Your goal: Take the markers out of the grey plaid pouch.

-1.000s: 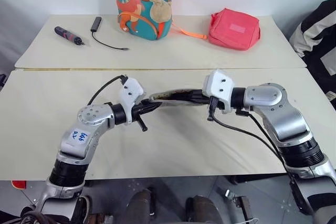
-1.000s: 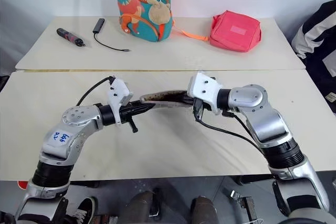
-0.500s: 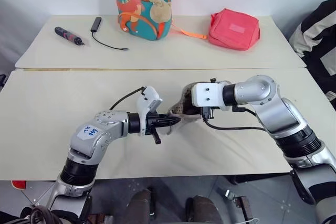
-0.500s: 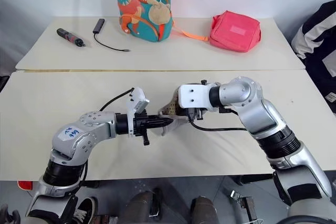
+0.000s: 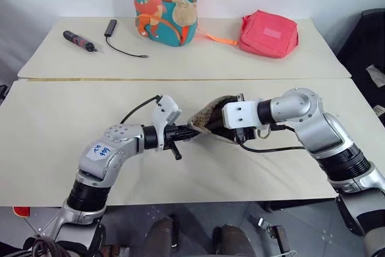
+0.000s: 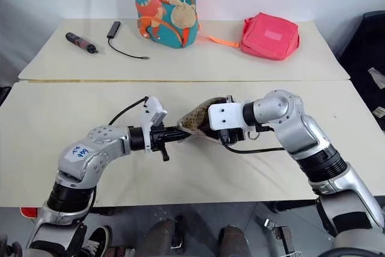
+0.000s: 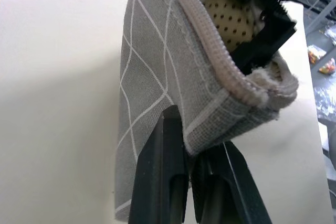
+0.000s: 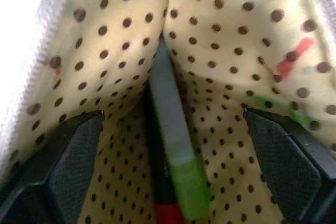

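The grey plaid fabric pouch (image 5: 212, 122) is hanging over the near table, your left gripper (image 7: 195, 167) pinching its corner shut, your right gripper (image 8: 168, 145) spreading wide inside around a grey-green marker (image 8: 173, 150); closing off-centre risks snagging the lining.
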`<state>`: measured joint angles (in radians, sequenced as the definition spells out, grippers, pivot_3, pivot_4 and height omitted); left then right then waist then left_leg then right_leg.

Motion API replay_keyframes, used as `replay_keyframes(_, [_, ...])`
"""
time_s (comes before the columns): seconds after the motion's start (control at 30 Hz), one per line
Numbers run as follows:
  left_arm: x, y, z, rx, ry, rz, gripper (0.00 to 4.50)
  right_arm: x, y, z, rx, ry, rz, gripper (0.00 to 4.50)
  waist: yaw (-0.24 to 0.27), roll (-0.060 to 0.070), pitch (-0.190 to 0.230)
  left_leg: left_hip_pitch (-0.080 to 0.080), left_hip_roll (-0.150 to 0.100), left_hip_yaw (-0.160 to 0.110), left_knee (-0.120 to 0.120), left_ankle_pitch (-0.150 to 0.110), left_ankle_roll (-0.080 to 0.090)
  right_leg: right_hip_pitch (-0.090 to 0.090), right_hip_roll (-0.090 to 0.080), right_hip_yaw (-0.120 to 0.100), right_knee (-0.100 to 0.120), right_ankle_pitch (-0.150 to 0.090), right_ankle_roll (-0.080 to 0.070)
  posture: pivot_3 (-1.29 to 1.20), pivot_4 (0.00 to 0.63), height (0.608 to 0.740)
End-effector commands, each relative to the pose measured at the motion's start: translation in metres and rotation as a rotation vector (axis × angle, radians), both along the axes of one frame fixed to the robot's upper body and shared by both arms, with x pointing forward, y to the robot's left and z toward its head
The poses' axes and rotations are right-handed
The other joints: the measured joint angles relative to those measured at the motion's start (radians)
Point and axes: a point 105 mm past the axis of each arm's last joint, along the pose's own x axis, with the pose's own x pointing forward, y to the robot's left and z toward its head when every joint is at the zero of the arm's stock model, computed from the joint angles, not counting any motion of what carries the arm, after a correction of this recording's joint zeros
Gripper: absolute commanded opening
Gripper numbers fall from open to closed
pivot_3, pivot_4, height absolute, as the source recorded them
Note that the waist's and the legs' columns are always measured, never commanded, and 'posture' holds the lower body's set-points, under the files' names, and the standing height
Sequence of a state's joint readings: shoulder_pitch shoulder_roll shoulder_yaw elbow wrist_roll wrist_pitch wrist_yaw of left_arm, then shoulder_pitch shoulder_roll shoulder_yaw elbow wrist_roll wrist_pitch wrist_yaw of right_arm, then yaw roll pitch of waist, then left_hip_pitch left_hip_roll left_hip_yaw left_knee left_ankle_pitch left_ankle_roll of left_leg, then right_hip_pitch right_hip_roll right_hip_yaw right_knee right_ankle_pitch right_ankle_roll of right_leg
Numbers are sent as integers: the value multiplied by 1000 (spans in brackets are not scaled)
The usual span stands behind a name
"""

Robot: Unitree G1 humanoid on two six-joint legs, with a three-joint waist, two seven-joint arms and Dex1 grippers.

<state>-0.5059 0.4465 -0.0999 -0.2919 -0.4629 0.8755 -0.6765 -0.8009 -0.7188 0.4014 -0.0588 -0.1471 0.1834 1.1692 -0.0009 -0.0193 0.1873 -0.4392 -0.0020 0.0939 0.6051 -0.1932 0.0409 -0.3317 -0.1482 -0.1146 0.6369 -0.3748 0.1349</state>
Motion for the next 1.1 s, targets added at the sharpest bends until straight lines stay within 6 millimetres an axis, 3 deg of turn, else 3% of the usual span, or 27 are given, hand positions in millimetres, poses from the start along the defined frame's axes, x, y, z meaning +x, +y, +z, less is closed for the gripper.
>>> replay_keyframes(0.03, [0,-1,13,-34,-58,-10,0,-1,0,-6,-32,2,17,4309,0,0,0,0,0,0,0,0,0,0,0,0,0,0,0,0,150,740])
replay_keyframes(0.23, [-1,-3,12,-50,-46,-13,0,8,1,-5,-54,-82,14,2542,0,0,0,0,0,0,0,0,0,1,0,0,0,0,0,0,150,740])
replay_keyframes(0.53, [-3,-6,12,-55,-42,-28,0,34,15,-16,-22,-232,-21,2542,-2,0,0,1,0,-1,0,0,0,1,0,0,0,0,0,0,150,740])
replay_keyframes(0.77, [-5,-10,14,-79,-36,-34,0,40,25,-22,49,-227,-91,2542,-2,0,0,1,0,-1,0,0,-1,2,1,0,0,0,0,0,150,740])
replay_keyframes(0.87, [-4,-9,15,-71,-48,-26,0,38,30,-17,72,-239,-83,1971,-3,0,0,1,0,-1,0,0,-1,2,1,0,0,0,0,0,150,740])
replay_keyframes(1.0, [2,-3,14,-60,-61,12,0,35,25,-6,59,-254,-63,658,-1,0,0,1,0,-1,0,0,-1,2,1,0,0,0,0,0,150,740])
replay_keyframes(1.1, [8,4,11,-48,-66,53,0,29,18,14,29,-298,-22,599,-1,0,0,0,0,-2,0,0,-1,2,1,0,0,0,0,0,150,740])
